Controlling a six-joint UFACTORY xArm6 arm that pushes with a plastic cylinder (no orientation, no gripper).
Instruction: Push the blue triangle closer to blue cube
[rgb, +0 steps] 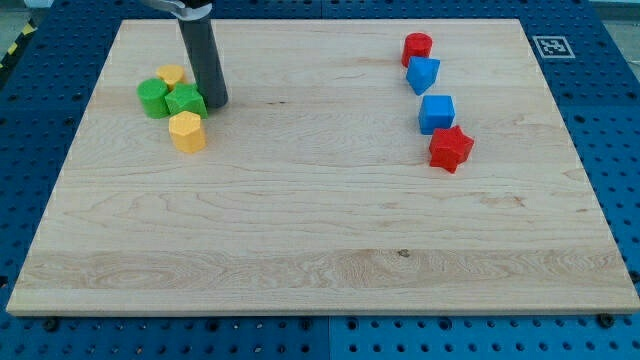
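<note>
a pale wooden worktop (320, 230) lies on a blue perforated base (610, 100), with a black-and-white marker (552, 46) at the board's upper right corner.

the blue triangle (422, 75) sits near the view's top right, just below a red cylinder (417, 48) and touching or almost touching it. the blue cube (437, 113) lies just below the triangle, a narrow gap between them. a red star (451, 148) sits at the cube's lower right, touching it or very nearly so. these four form a short column running down the right side.

on the view's left is a second cluster: a green cylinder (153, 98), a green star-like block (185, 100) beside it, a small yellow block (172, 75) behind them, and a yellow hexagonal block (187, 131) just below.

the tool is a plain dark rod with no jaws to spread or press together. my tip (215, 104) rests on the board at the right edge of the green star-like block, well apart from both blue blocks.
</note>
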